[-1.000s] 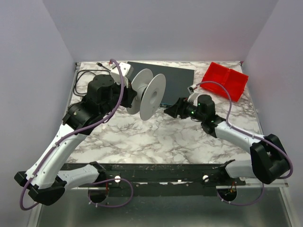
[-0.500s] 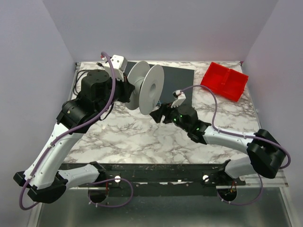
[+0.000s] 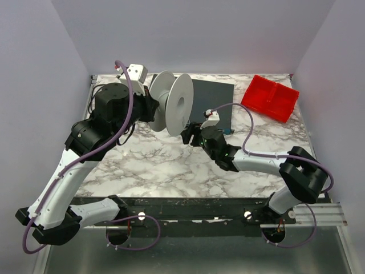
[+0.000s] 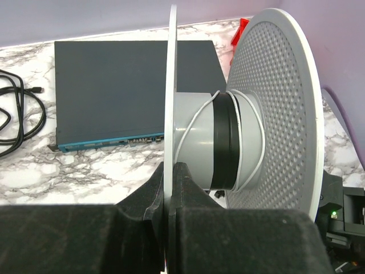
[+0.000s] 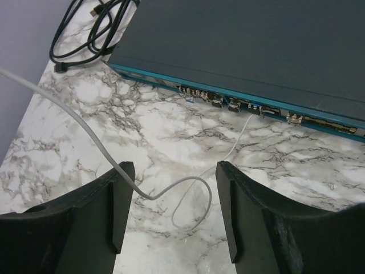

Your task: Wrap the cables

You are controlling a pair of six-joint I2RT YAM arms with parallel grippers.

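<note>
A white spool (image 3: 174, 105) with two wide flanges is held on edge above the table. My left gripper (image 3: 149, 108) is shut on its left flange, whose rim is pinched between the fingers in the left wrist view (image 4: 169, 171). The thin white wire (image 4: 188, 124) runs over the grey hub beside a black band. The same wire (image 5: 194, 177) hangs in a small loop above the marble, one end running to the dark box's ports, the other rising up and left. My right gripper (image 3: 185, 137) is open just above that loop, a finger on each side (image 5: 171, 171), not touching it.
A dark grey box (image 3: 214, 100) with a teal front edge lies behind the spool. A thicker black cord (image 3: 100, 94) is coiled at the back left. A red bin (image 3: 271, 98) stands at the back right. The table ends at walls on three sides.
My right gripper has moved left across the table to a spot under the spool. My left arm has shifted the spool slightly back and up.
</note>
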